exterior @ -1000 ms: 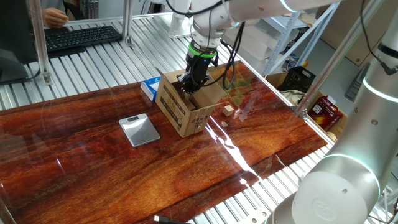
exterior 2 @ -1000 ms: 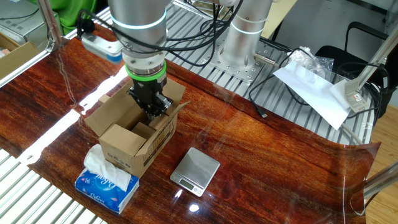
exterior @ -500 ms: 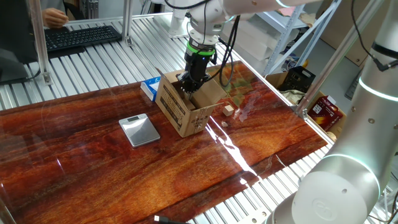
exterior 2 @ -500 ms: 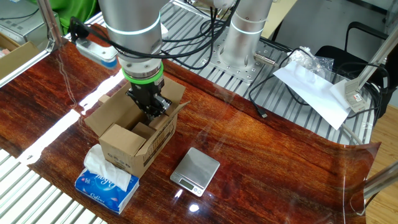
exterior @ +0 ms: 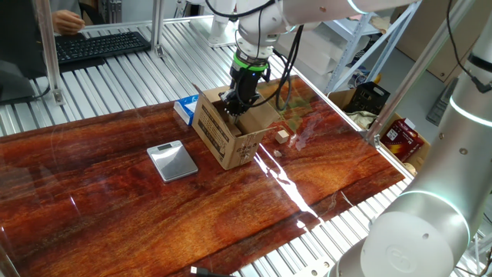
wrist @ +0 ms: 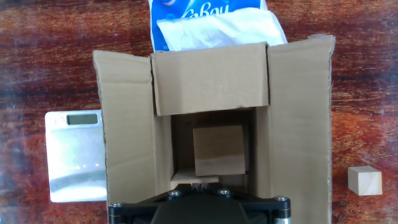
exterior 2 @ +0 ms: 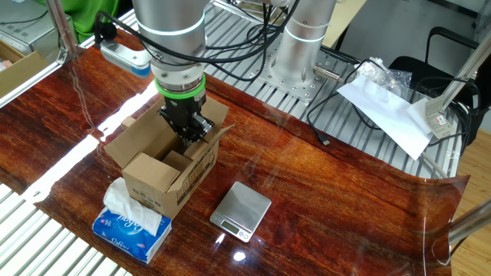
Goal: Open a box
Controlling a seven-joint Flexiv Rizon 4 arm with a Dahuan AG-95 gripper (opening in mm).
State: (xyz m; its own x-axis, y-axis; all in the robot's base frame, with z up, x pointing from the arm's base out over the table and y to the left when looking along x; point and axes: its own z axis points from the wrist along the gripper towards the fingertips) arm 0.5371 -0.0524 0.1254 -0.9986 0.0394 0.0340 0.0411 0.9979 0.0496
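Cardboard carton [exterior 2: 165, 172] sits mid-bench on the red-brown wooden bench [exterior: 115, 200], long axis running from the tissue packet [exterior 2: 130, 218] end toward the robot base. Digital scale [exterior 2: 240, 208] lies flat just beside one long side; a small wooden cube [wrist: 364, 181] rests apart from the other long side. Both long side flaps stand folded outward; the far end flap, seen from the hand view, is laid part-way back over the opening. Pincer [exterior 2: 188, 132] is directly above the near end of the carton, fingertips at or just inside the rim. A smaller piece of cardboard shows down in the cavity below the hand; cannot tell whether it is the near end flap pushed in or a loose insert. Pincer spread: closed. Judgement: carton mostly open; what remains lies straight under and ahead of the pincer along the carton's long axis, so the coming move turns on travel along that axis.
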